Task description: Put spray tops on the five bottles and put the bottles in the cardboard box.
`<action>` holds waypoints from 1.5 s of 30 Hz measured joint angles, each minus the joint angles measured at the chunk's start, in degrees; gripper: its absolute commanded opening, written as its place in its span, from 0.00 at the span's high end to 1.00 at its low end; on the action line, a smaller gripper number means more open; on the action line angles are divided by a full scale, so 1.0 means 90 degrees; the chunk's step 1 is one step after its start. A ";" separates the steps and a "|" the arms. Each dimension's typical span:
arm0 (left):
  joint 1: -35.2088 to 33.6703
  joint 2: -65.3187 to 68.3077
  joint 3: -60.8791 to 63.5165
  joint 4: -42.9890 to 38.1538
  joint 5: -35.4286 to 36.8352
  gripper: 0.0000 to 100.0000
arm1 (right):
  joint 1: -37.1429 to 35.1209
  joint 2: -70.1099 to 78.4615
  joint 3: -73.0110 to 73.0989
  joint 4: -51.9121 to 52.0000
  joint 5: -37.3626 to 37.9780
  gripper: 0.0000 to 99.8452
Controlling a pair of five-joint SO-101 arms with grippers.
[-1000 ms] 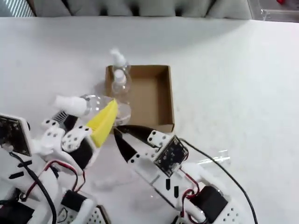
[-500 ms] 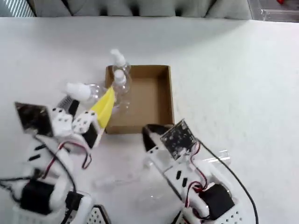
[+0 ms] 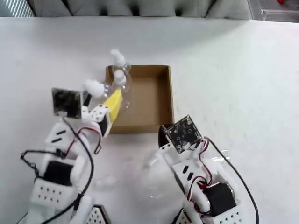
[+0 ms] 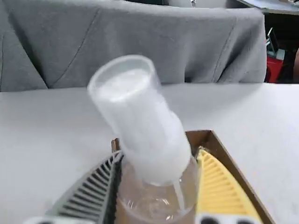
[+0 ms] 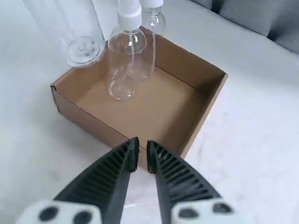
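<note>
A white counter (image 3: pixel 243 70) is seen from above, with two robot arms at its near edge. An open cardboard box (image 3: pixel 170 93) lies directly ahead of both pincers.

The left pincer (image 3: pixel 105 95) is clamped on a clear bottle (image 3: pixel 105 90), which is gripped by its body between a grey finger and a yellow one. The bottle's white spray top (image 4: pixel 135 112) is already fitted and is tilted away from the pincer. The bottle is held over the box wall nearest this pincer, judged to be in readiness for lowering inside.

Just beyond the left pincer, two more capped bottles (image 5: pixel 125 56) (image 5: pixel 152 23) stand upright in one corner of the box. This is judged to leave the remaining floor free for the bottles still to come.

The right pincer (image 5: pixel 142 149) is held just short of the near box wall. Its dark jaws are almost shut, with a thin slit between them, and nothing is gripped. It appears to be kept out of the carrying arm's way.

Compared with a second ago, the left pincer and its bottle are seen closer to the box and to the standing bottles. The right pincer's jaws, then almost shut beside the box, are still nearly together.
</note>
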 measured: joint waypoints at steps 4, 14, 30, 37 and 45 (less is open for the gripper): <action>0.0000 0.0899 0.0000 -0.0361 0.0000 0.98 | 0.0029 -0.0010 0.0000 0.0010 0.0000 0.98; 0.0000 0.2051 0.0000 -0.0889 0.0000 0.98 | 0.0049 -0.0010 0.0000 0.0010 0.0000 0.98; 0.0244 0.3067 0.0000 -0.1739 0.0000 0.98 | 0.0049 -0.0010 0.0068 0.0010 0.0000 0.98; 0.0254 0.3800 0.0000 -0.2237 0.0000 0.98 | 0.0049 0.0020 0.0195 0.0020 0.0000 0.98; 0.0254 0.4308 0.0000 -0.2637 0.0000 0.98 | 0.0049 0.0020 0.0195 0.0020 0.0000 0.98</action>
